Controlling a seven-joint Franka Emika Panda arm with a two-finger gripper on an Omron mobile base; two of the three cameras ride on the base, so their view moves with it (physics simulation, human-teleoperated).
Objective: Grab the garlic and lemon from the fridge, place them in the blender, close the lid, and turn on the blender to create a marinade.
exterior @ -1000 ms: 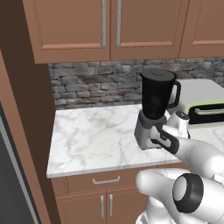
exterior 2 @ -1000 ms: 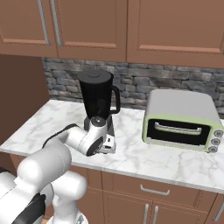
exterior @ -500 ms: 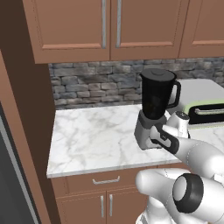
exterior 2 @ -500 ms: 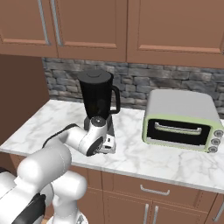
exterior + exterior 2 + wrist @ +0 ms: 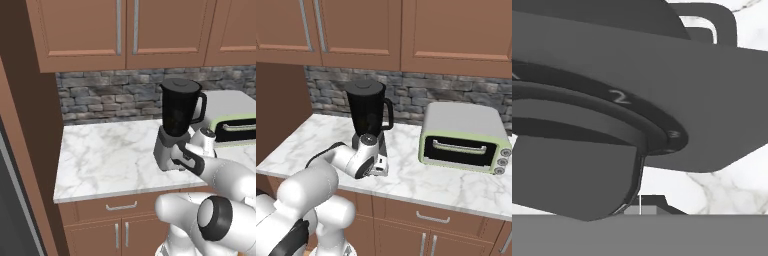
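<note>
Marble counter [image 5: 110,155] under brown wall cabinets [image 5: 125,30], stone backsplash behind — that is the setting, and nothing in it has shifted over the last second: both base views match the earlier ones, arm and all. The gripper [image 5: 377,161] has its jaws fully closed with nothing between them, and it sits pressed up against the front of the blender [image 5: 368,117] base, right at the round dial [image 5: 587,107]; in the hand view that dial looms very close, its numbered ring readable, so the closed tips look to be touching or just beside the knob, though actual contact cannot be made out. Outward from there, the black jar stands upright on the grey base with the lid [image 5: 180,85] seated on top, handle turned toward the pale green toaster oven [image 5: 463,135] that stands near on the same counter. With the lid on and the hand parked at the dial, the task reads as being in its last step — switching the blender on. The stillness suggests either a steady push on the knob or a turn that has stalled; whether the dial has actually rotated cannot be told.
</note>
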